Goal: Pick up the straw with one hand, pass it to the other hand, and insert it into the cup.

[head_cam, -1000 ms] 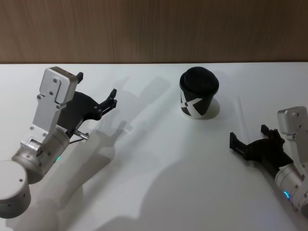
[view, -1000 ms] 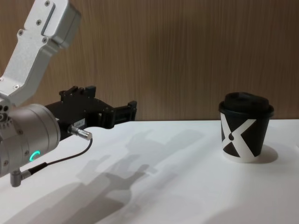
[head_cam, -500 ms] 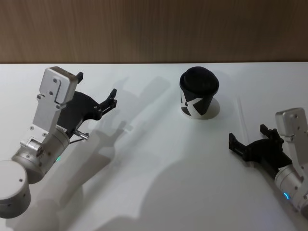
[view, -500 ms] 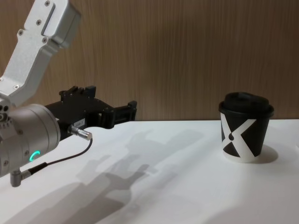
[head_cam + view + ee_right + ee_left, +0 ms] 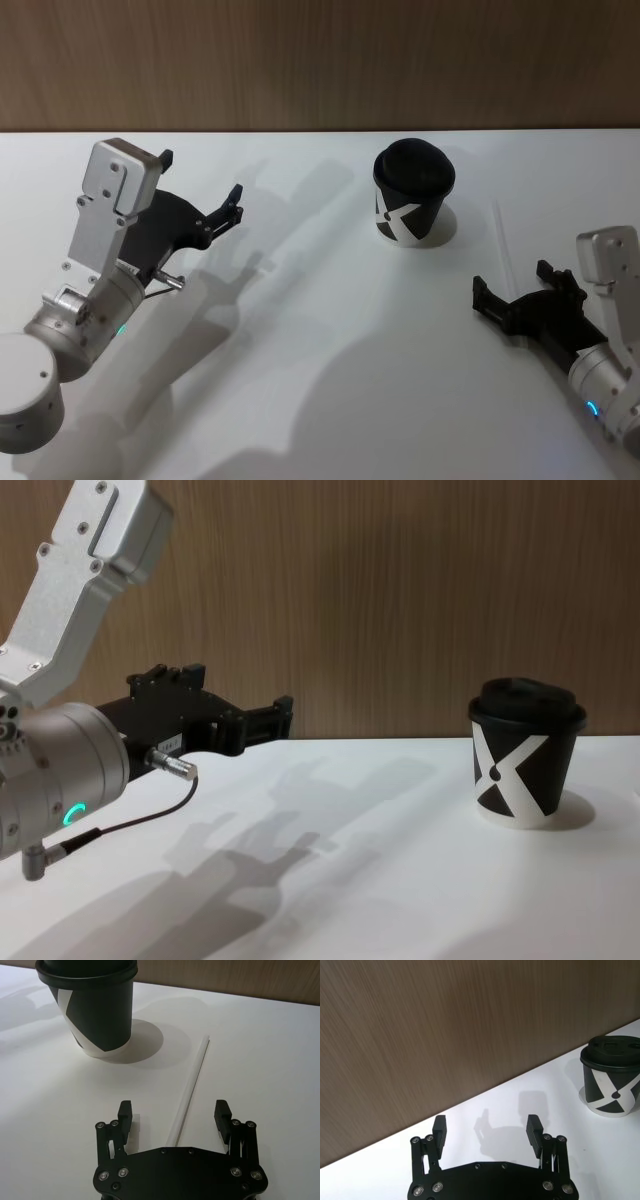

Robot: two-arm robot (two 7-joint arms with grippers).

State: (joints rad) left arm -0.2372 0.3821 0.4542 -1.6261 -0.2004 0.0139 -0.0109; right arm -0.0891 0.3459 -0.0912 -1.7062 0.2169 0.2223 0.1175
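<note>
Straw (image 5: 505,245) lay flat on the surface (image 5: 320,300) at right, beside the cup (image 5: 413,195), its long axis running between the spread fingers of the nearer right claw (image 5: 512,282); left claw (image 5: 200,175) hung released, far left.

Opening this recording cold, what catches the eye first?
The black cup with its white X stands lidded far back on the table. Right of it the right gripper is open around the near end of the white straw lying flat; the left gripper hangs open at left.
</note>
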